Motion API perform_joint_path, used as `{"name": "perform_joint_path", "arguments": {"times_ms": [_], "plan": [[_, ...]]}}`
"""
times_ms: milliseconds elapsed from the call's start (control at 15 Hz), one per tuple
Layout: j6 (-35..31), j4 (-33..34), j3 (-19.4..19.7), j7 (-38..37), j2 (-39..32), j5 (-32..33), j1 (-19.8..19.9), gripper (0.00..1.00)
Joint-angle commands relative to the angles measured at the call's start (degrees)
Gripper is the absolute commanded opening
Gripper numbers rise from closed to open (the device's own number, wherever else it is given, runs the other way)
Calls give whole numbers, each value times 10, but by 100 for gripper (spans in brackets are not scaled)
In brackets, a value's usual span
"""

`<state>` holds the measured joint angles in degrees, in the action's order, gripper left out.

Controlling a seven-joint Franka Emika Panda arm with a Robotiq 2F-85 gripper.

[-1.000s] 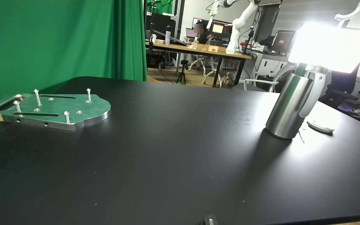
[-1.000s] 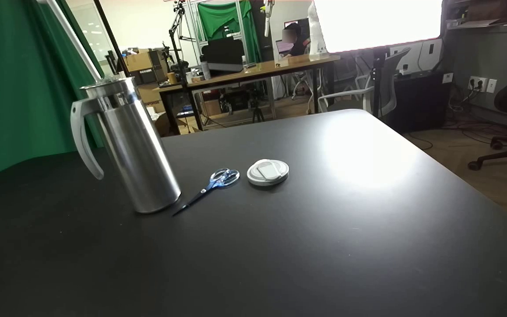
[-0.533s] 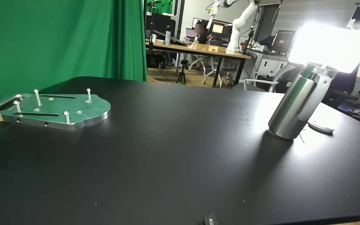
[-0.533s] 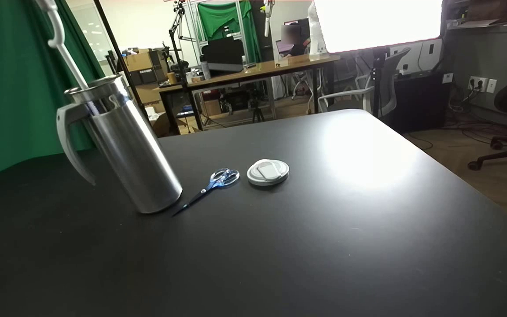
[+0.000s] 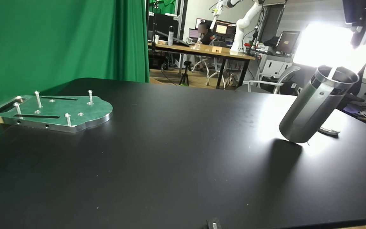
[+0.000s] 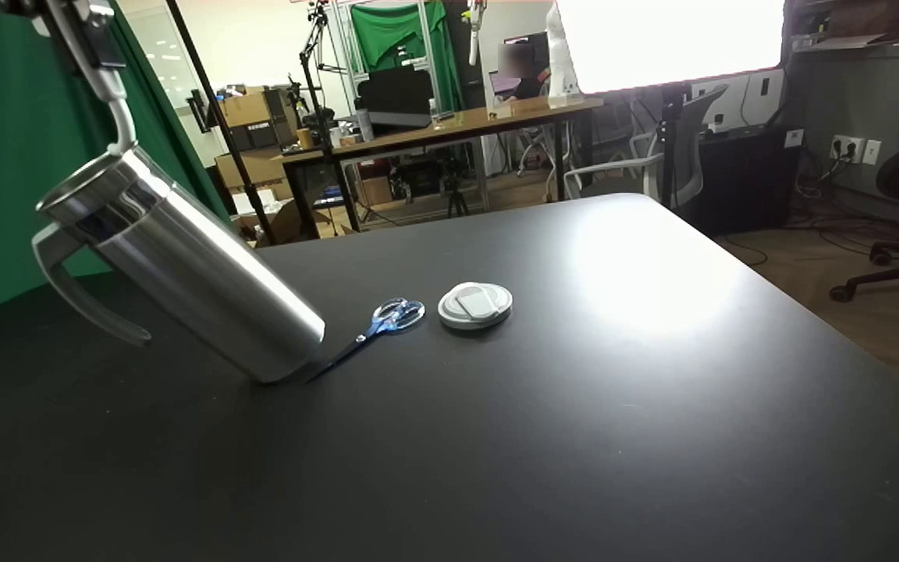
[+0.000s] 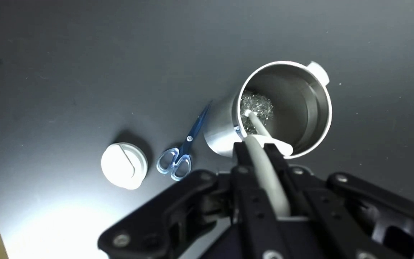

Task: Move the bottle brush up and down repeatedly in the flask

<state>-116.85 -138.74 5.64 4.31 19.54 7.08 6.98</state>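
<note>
Gently, with the fingers (image 7: 242,160) clenched on the brush (image 7: 265,167), stroke along the axis of the leaning flask (image 6: 211,282), lest side pressure topple it.

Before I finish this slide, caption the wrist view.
The gripper holds the bottle brush, its head inside the metal flask, near blue scissors and a white lid.

Black table (image 6: 574,453), metal plate (image 5: 56,108) way off left, tilted steel flask (image 6: 223,289) further right. Past that, blue scissors (image 6: 361,339), then a white lid (image 6: 475,305).
</note>
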Motion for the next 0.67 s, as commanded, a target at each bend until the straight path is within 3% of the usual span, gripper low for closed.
{"name": "perform_joint_path", "arguments": {"times_ms": [0, 600], "plan": [[-3, 18, 3, -35, -16, 8, 11, 4], [-13, 27, 9, -72, -27, 18, 34, 4]]}}
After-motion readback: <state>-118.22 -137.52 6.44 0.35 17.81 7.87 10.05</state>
